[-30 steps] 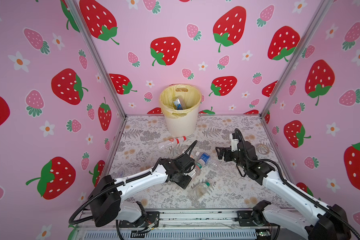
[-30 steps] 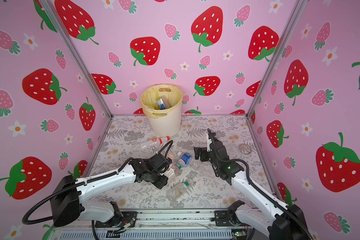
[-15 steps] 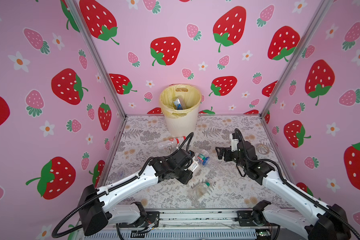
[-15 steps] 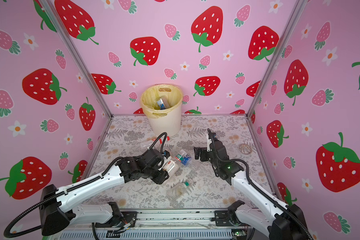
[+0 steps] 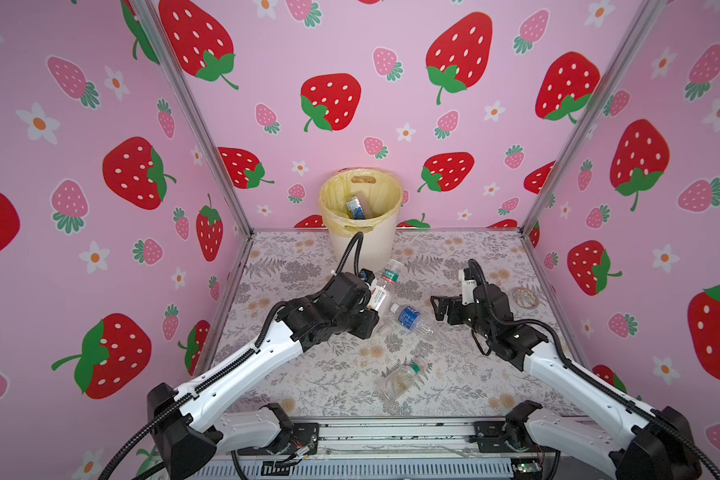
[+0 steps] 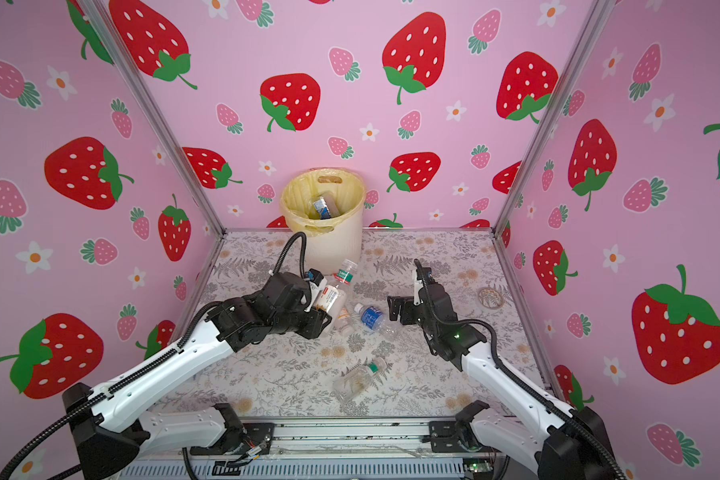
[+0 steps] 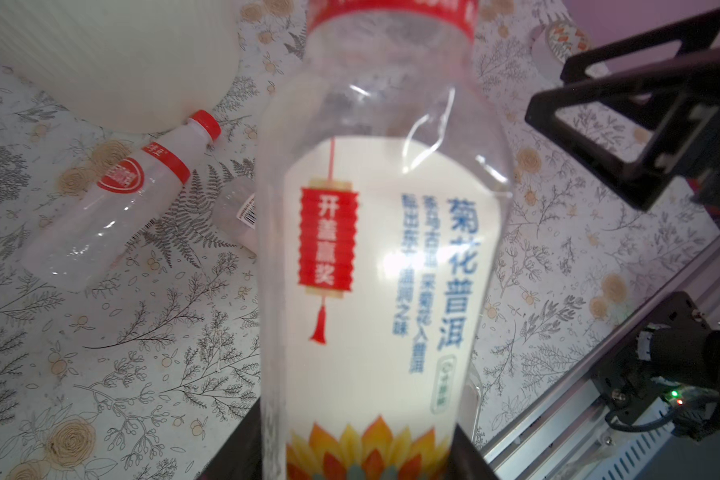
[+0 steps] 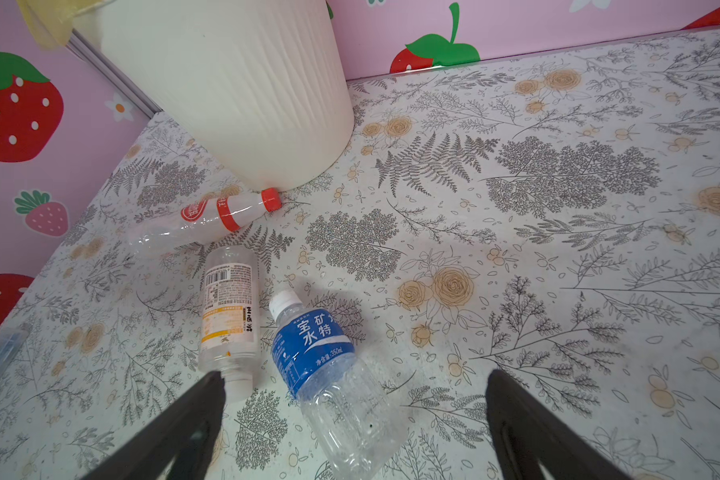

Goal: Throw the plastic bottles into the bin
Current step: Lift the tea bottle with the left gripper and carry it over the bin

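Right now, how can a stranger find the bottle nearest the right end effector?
From the cream bin at the back wall, come forward across the floral table. The bottle lies on its side in front of the open right end effector. Unlike its neighbours, it has a blue label.

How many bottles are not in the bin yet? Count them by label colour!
Sunflower-label bottle: 1
Blue-label bottle: 1
Red-label bottle: 1
Orange-and-white-label bottle: 1
Unlabelled green-cap bottle: 1
Total: 5
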Motion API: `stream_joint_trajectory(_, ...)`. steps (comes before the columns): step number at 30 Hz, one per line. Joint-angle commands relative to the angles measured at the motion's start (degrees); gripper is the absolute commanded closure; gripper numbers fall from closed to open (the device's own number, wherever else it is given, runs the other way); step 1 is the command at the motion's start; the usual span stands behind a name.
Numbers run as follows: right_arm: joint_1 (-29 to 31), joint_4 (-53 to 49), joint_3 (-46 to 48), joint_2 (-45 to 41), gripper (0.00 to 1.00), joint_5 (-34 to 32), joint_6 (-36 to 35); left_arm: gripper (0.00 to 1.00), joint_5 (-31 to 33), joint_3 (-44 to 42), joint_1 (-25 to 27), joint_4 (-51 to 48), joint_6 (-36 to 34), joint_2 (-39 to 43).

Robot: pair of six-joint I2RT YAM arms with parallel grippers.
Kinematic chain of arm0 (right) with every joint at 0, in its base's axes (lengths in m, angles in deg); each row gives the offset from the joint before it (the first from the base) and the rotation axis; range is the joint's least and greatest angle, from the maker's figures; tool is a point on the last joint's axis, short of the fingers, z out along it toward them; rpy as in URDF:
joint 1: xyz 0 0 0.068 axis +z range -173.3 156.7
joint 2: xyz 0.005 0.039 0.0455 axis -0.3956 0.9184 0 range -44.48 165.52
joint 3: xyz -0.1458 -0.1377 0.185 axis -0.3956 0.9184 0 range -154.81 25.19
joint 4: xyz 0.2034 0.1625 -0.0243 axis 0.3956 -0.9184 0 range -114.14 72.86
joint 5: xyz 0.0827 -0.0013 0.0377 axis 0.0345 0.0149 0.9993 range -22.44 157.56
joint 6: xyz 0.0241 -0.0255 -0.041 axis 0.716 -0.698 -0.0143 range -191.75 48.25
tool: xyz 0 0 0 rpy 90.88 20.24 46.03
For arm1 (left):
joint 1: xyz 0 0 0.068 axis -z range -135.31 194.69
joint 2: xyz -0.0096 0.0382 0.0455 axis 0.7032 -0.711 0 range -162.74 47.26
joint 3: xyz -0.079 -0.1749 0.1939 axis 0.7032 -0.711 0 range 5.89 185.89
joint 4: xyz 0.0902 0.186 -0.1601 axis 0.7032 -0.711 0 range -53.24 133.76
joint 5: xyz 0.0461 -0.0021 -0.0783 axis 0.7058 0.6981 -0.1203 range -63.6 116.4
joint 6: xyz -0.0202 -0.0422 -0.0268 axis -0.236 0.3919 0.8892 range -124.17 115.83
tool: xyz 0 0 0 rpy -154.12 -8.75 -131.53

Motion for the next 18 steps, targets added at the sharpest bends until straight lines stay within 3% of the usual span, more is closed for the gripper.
stream_joint_trajectory(1,-0.3,1.1,1.2,0.3,0.01,0.2,1.0,0.46,-1.2,3.5,-3.0,1.9,1.5,1.3)
stream_joint_trajectory(18,-0.4,2.1,2.6,2.2,0.01,0.6,1.7,0.50,-8.5,10.5,-16.9,7.1,3.2,2.4)
